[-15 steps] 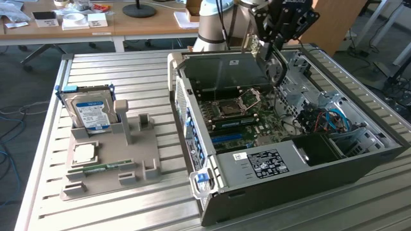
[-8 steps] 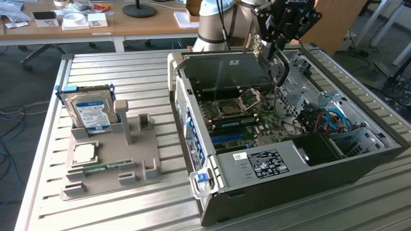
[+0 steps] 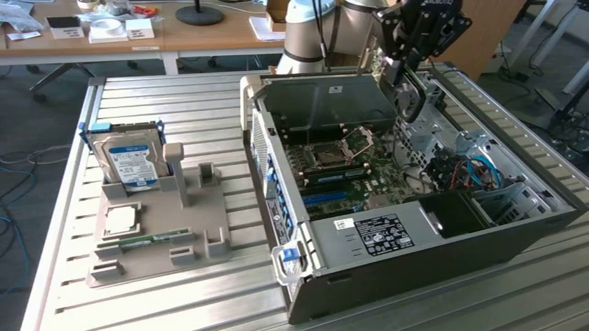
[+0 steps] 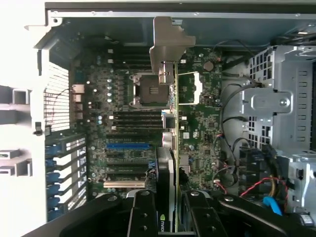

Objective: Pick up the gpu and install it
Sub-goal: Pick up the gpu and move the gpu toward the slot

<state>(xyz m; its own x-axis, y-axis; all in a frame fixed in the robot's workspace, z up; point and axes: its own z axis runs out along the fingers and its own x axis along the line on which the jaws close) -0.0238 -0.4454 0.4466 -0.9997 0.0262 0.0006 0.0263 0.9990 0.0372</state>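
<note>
Exterior view: the gripper (image 3: 403, 72) is clamped on the gpu (image 3: 410, 103), which hangs edge-down just beneath it over the open computer case (image 3: 368, 255). Below lies the ribbed metal desk (image 3: 184, 303). Well off to the gripper's side, a grey tray (image 3: 198, 207) carries a hard drive (image 3: 129, 162). A wooden desk (image 3: 184, 38) stands behind.

Wrist view: the gpu (image 4: 167, 168) sits pinched between the fingers (image 4: 143, 215), above the motherboard (image 4: 123, 123).

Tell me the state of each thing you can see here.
gripper, shut on gpu.
gpu, held above computer case, not seated.
computer case, on its side, panel off.
hard drive, upright in tray holder.
RAM stick, on edge in tray holders.
</note>
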